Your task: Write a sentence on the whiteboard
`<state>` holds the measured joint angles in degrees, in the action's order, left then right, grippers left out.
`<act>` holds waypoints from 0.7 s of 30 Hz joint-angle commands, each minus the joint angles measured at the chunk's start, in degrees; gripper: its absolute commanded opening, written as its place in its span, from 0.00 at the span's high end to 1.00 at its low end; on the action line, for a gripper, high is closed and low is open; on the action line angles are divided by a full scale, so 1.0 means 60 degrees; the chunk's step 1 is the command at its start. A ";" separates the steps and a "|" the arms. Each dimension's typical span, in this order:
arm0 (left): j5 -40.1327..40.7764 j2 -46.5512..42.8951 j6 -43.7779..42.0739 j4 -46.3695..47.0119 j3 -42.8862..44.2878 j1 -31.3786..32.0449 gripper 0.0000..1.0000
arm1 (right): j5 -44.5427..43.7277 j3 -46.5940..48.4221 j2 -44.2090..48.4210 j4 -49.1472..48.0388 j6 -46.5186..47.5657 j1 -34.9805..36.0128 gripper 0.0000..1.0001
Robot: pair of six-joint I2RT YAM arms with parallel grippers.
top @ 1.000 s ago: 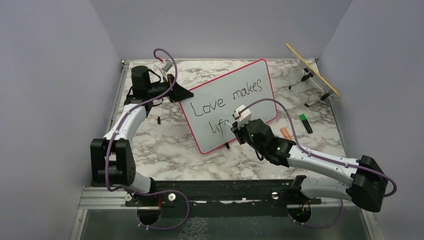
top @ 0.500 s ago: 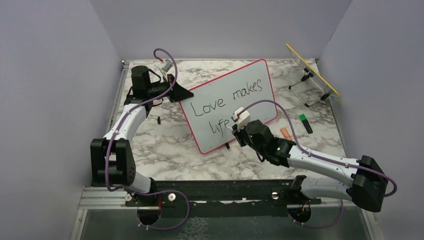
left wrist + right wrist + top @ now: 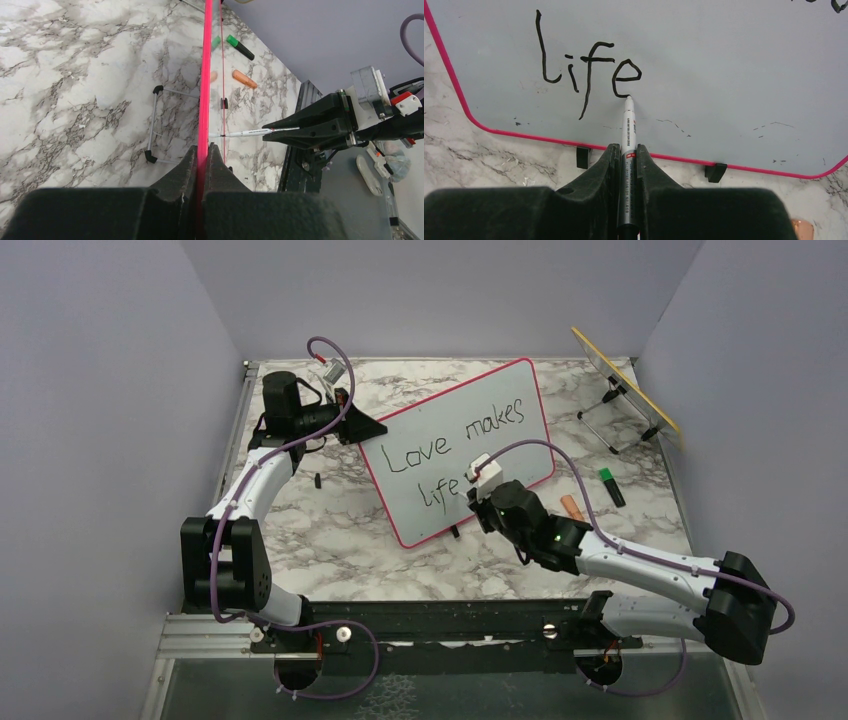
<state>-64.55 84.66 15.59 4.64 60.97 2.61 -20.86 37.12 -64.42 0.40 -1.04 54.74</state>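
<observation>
Left gripper point(image 3: 358, 427) sits far left over the marble table point(image 3: 330, 530), jaws pressed together on the left edge of the whiteboard point(image 3: 445, 420). On my left wrist cam the pink frame point(image 3: 204, 75) runs straight out from between the fingertips, with no gap on either side.

The whiteboard stands on its lower edge mid-table, its small black feet point(image 3: 583, 156) on the marble. It is angled, with the left end nearer me.

The sentence point(image 3: 415, 455) reads "Love makes" on the top line and "life" point(image 3: 589, 75) below it, at lower left of the board.

Right gripper point(image 3: 470, 490) is at the board's lower middle, jaws pinching a white-barrelled marker point(image 3: 628, 130). The barrel runs down the slot between the fingers and the nib sticks out ahead of them. The nib touches the board at the bottom of the "e" in "life". The board face is dead ahead of the jaws, past the fingertips, and only the nib meets it. The left wrist cam shows the same marker level, pointing at the board.

Right of that arm an orange piece point(image 3: 571, 507) lies on the marble, then a green-and-black marker point(image 3: 611, 487). A yellow-edged panel on a wire stand point(image 3: 625, 395) sits in the far right corner, well apart from the board.
</observation>
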 commanded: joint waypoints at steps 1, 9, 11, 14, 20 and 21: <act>0.0901 0.0393 -0.0635 -0.0759 -0.0215 0.0033 1.00 | -0.0769 -0.0038 0.0102 0.0013 0.0085 -0.0041 0.99; 0.0908 0.0386 -0.0636 -0.0759 -0.0215 0.0033 1.00 | -0.0749 -0.0194 0.0501 -0.0428 0.0085 -0.0058 0.99; 0.0901 0.0377 -0.0625 -0.0759 -0.0216 0.0032 1.00 | -0.0752 -0.0206 0.0625 -0.0357 0.0085 -0.0081 0.99; 0.0901 0.0377 -0.0636 -0.0759 -0.0215 0.0022 1.00 | -0.0771 -0.0246 0.0823 -0.0275 0.0217 -0.0238 0.99; 0.0901 0.0364 -0.0632 -0.0759 -0.0215 0.0021 1.00 | -0.0757 -0.0300 0.1267 -0.0251 0.0448 -0.0831 0.99; 0.0901 0.0364 -0.0636 -0.0759 -0.0219 0.0014 1.00 | -0.0742 -0.0319 0.1327 -0.0268 0.0451 -0.0927 0.99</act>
<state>-64.58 84.66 15.59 4.64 60.97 2.63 -23.81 36.16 -58.19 -0.10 0.51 51.40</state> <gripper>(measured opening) 0.028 0.168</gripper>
